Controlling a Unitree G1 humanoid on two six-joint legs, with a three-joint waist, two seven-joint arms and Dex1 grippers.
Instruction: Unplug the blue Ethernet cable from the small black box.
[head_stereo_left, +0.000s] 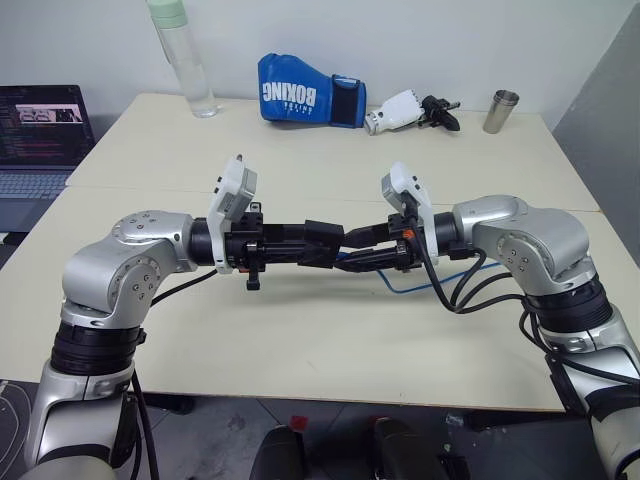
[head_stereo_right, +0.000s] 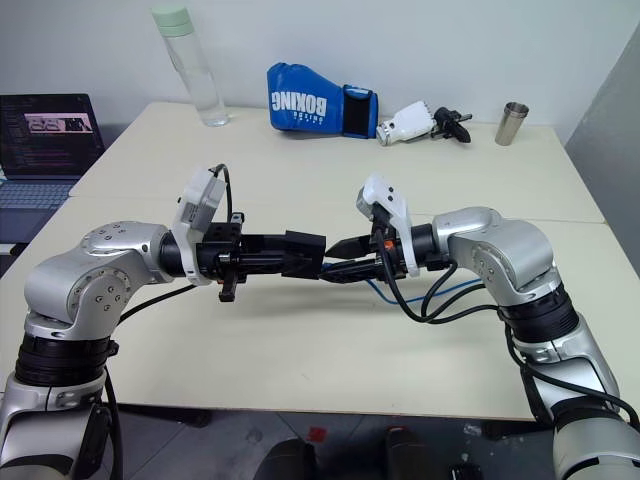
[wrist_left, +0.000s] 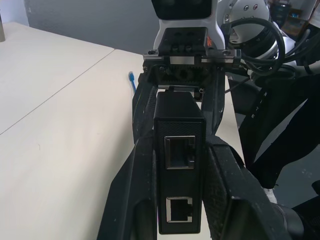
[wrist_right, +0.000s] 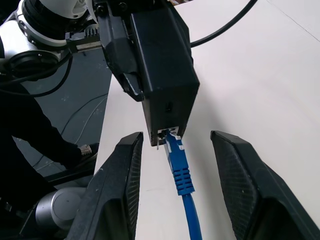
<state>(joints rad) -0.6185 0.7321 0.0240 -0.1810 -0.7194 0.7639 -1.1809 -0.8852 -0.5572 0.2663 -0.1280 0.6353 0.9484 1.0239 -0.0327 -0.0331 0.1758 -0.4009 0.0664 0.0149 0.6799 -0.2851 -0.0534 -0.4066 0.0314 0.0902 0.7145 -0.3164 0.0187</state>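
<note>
My left gripper is shut on the small black box, holding it level above the table with its fingers on the two sides of the box. The blue Ethernet cable is plugged into the port on the box's end that faces the right arm. My right gripper is open, with one finger on each side of the plug and touching neither the plug nor the box. The cable sags a little, then runs off to the right beside the right arm. Its free end is above the tabletop.
At the table's far edge stand a clear bottle, a blue boxing glove, a white and black tool and a metal cup. A laptop sits off to the left.
</note>
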